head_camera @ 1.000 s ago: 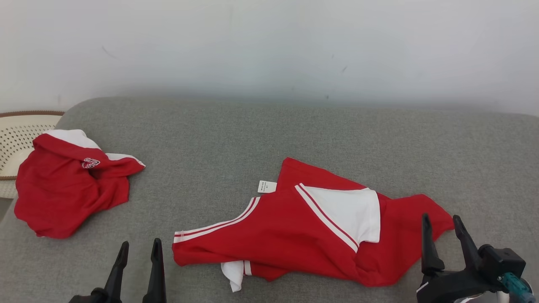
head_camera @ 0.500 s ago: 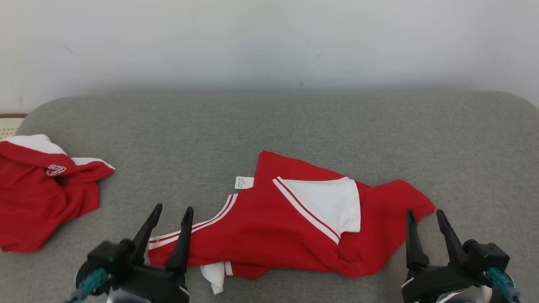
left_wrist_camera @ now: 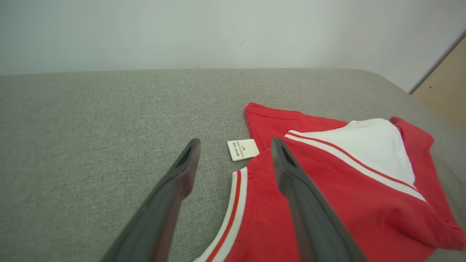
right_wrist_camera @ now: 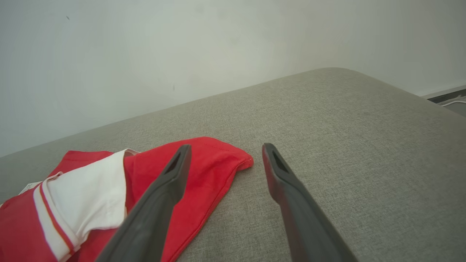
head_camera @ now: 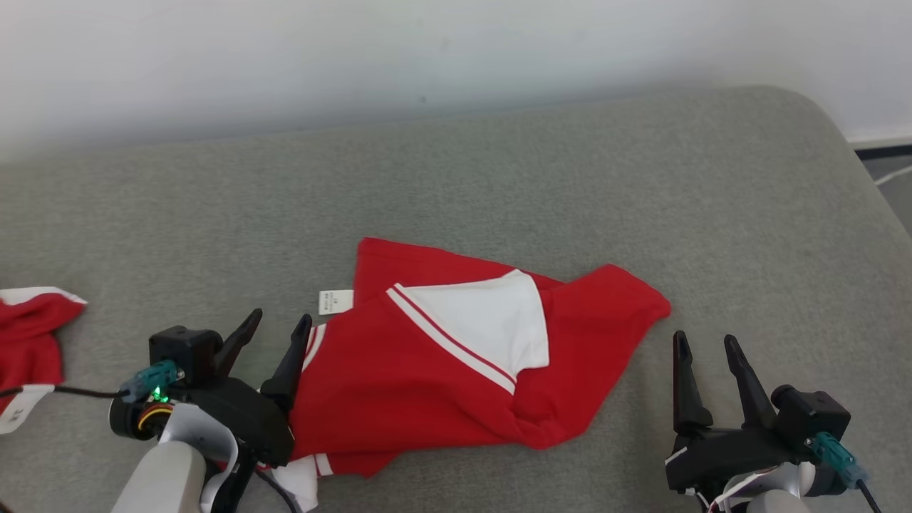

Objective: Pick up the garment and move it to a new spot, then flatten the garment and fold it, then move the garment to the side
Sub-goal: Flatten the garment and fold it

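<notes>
**A:** Where is the thing that must be folded?

**B:** The red garment (head_camera: pixel 442 370) of soft cloth, with a white panel and thin white stripes, lies crumpled on the grey woven cushion (head_camera: pixel 570 178), about in the middle of the head view. It is not flat. One layer is folded over another, and a small white care label (head_camera: pixel 335 301) sticks out at its far left side.

**A:** And the left gripper (head_camera: pixel 281 317)?

**B:** Its two dark fingers are spread wide and they hold nothing. It is at the left edge of the garment. In the left wrist view one finger is over the red cloth, the other is over the bare cushion, and the striped hem is seen between them. Whether the fingers touch the cloth, I cannot tell.

**A:** The right gripper (head_camera: pixel 705 338)?

**B:** Its fingers are also wide apart and empty. It is near the right corner of the garment, with a strip of bare cushion between them in the head view. In the right wrist view one finger passes in front of that red corner, and the other points over grey cushion.

**A:** Is anything else on the cushion?

**B:** Yes, a second red cloth (head_camera: pixel 28 335) with a white edge, at the far left border of the head view, well apart from the garment. Behind the cushion is a plain white wall (head_camera: pixel 356 57).
</notes>
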Robot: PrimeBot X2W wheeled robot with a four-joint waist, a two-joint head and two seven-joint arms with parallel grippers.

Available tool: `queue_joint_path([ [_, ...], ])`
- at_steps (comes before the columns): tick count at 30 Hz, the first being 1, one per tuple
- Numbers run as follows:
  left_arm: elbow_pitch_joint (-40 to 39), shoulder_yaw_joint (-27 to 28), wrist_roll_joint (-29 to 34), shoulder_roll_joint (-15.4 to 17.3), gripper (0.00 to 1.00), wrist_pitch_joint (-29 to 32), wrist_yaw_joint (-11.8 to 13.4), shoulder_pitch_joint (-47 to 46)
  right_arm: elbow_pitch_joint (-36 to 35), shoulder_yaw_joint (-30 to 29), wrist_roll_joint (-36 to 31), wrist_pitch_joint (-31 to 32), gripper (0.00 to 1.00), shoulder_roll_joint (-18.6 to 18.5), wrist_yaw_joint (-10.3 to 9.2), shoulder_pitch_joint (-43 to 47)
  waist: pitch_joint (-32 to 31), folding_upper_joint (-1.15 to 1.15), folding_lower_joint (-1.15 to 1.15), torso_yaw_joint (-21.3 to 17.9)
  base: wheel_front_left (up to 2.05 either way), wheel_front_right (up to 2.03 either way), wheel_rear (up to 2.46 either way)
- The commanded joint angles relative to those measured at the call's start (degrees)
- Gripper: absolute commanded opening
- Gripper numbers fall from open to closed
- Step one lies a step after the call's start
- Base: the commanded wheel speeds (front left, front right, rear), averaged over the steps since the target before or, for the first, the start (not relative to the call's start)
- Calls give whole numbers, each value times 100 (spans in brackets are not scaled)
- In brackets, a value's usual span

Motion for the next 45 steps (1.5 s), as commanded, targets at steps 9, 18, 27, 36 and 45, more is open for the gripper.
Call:
queue_joint_path([
  [9, 931, -157, -87, 4, 100, 14, -22, -468, -40, -21, 34, -37, 100, 34, 5, -83, 348, 0, -1, -456, 0, 0, 0],
  [18, 1433, -334, -113, -29, 100, -58, -28, -656, -49, -64, -24, -38, 100, 40, 5, -78, 311, 0, -1, -438, 0, 0, 0],
  [27, 1542, -574, -207, -17, 0, -475, -39, -822, -68, -47, -68, -39, 100, 40, 5, -70, 267, 0, -1, -359, 0, 0, 0],
  [36, 1199, -476, -76, 155, 0, -1293, 59, -1073, -5, -72, -104, -38, 100, 40, 5, 80, 5, 0, -1, -119, 0, 0, 0],
  [45, -142, -457, -209, 398, 0, -1245, 34, -735, 72, -36, -78, -38, 100, 38, 5, 264, -398, 0, -1, 275, 0, 0, 0],
])
